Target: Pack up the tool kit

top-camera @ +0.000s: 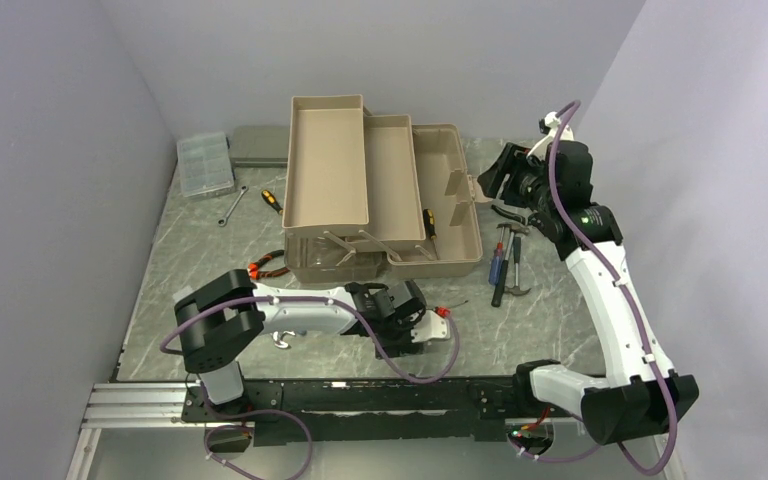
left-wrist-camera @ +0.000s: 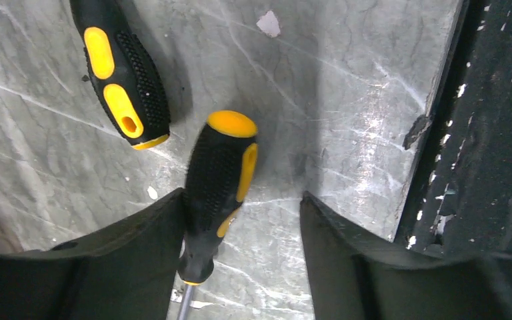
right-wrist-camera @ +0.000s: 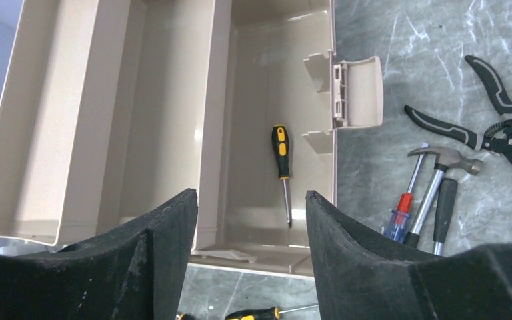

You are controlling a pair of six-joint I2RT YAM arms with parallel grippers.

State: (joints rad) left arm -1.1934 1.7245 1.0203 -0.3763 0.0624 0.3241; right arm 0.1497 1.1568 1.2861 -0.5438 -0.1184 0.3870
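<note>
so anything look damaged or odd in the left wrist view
Yes: a dark chip is gouged in the tabletop edge beside the black rail, whose paint is speckled white, and a pale scrap lies loose on the marble.

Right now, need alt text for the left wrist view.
The open left hand straddles a black-and-yellow screwdriver lying on the grey marble table, its handle close against one finger with a gap to the other. A second black-and-yellow screwdriver lies at upper left; a black rail runs down the right edge.
</note>
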